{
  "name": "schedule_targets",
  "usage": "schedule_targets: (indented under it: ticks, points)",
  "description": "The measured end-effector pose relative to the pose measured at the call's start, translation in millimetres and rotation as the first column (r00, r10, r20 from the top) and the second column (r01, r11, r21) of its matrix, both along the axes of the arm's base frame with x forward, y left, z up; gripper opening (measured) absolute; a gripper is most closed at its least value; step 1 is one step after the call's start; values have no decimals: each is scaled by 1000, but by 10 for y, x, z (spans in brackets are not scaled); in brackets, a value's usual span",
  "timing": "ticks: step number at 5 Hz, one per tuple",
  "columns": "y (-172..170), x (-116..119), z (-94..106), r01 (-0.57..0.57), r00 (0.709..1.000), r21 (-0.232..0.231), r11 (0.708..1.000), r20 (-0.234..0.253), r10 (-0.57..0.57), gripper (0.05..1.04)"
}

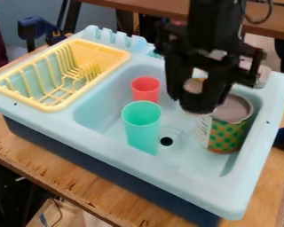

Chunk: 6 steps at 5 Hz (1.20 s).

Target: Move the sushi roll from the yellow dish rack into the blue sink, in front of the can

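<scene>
Black against pale blue, the gripper (196, 103) hangs over the toy sink (186, 188), right beside the patterned green-and-orange can (226, 133) in the basin's right-hand part as the camera sees it. Open or closed? That can't be told from here, nor whether it touches the can! Over to the teal cup (143, 128), near the drain hole (166, 141), with the red cup (146, 91) just behind it. And out on the left, the yellow dish rack (37, 104), set into the sink's top!

Plywood table (42, 163) here, kinda rough front edge. Behind it there's a brown wooden tabletop (132, 5) and a blue-grey wall (41, 9).
</scene>
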<state>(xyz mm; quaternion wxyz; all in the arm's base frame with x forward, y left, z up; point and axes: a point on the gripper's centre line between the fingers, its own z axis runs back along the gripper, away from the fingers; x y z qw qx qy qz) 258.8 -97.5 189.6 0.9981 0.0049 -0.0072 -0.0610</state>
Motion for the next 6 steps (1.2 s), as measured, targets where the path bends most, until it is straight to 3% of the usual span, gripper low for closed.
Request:
schedule_targets:
  ticks: [1, 2, 3, 5, 6]
  points:
    - [-47, 42, -288, 10, 999, 17, 1000, -49, -9, 579]
    - [7, 65, -506, 44, 997, 54, 998, -63, -40, 579]
    - [66, 66, -644, 79, 996, 81, 994, -42, -76, 579]
    - [51, 39, -827, 90, 996, 64, 994, -18, -89, 579]
    - [-17, 54, -829, 107, 994, 22, 994, -3, -107, 658]
